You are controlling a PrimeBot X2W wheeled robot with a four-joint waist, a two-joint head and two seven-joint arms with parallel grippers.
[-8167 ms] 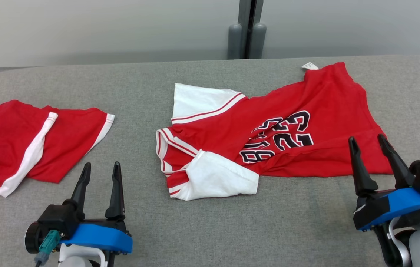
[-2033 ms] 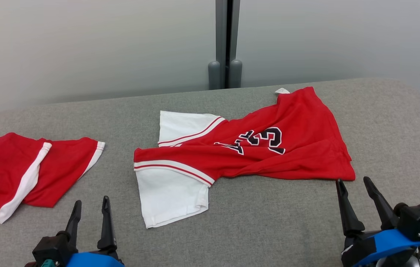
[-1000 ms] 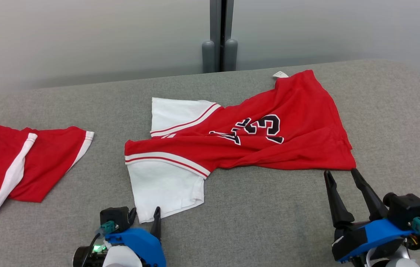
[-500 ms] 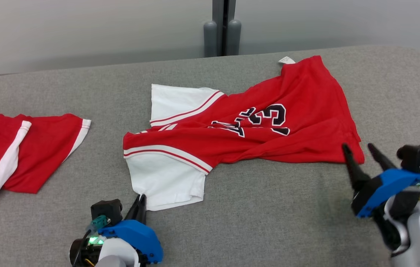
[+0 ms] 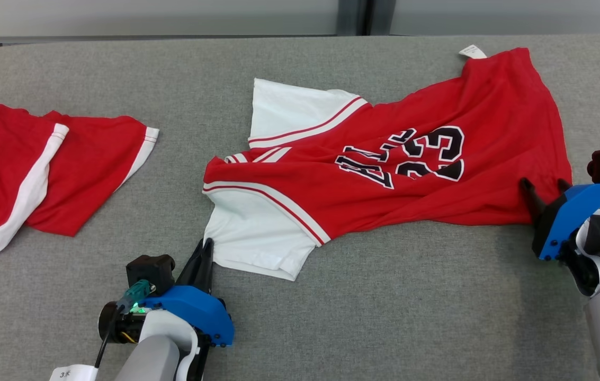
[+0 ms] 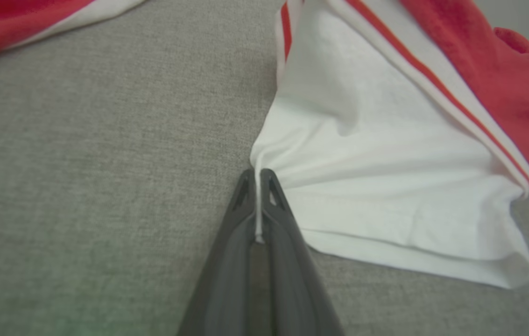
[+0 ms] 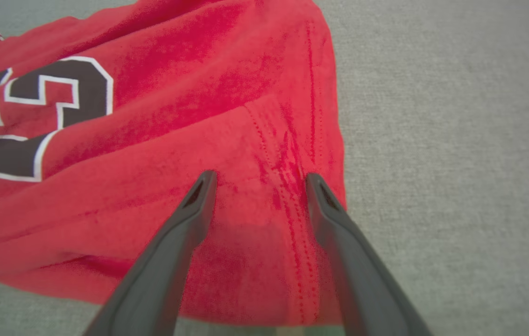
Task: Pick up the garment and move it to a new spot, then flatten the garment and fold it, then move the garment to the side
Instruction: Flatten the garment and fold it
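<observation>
Left pincer (image 5: 207, 244): shut tight on the near-left corner of the white sleeve (image 5: 252, 238), with only a thin sliver of cloth caught between the jaws. Well right of the red shorts (image 5: 40, 164) at far left of the worktop (image 5: 384, 317); not part of this grab, leave alone.

Jersey (image 5: 411, 201): lying across the middle of the worktop, sleeves at left, hem at right, number print up. Red body creased and lapped over itself along the near edge. Tag (image 5: 472, 51) at the far right corner.

Right pincer (image 5: 543, 184): wide and empty, jaws straddling the near-right hem corner, one on each side of the side seam (image 7: 292, 186). Cannot tell whether the tips press the cloth.

Probable step: second grab, ahead of lifting to a new spot.

- Push right tips down into the worktop padding before closing, to scoop every layer at the hem rather than the top one alone.
- Bite on the stitched seam, likely firmer than plain knit.
- Do not loosen the left pinch; such a small bite looks prone to slipping under a jerk.
- Raise both ends together and level.
- Draw gently apart left and right while lifting, so the lapped near edge drops open and the later flattening needs less work.
- Avoid dragging toward the shorts.
</observation>
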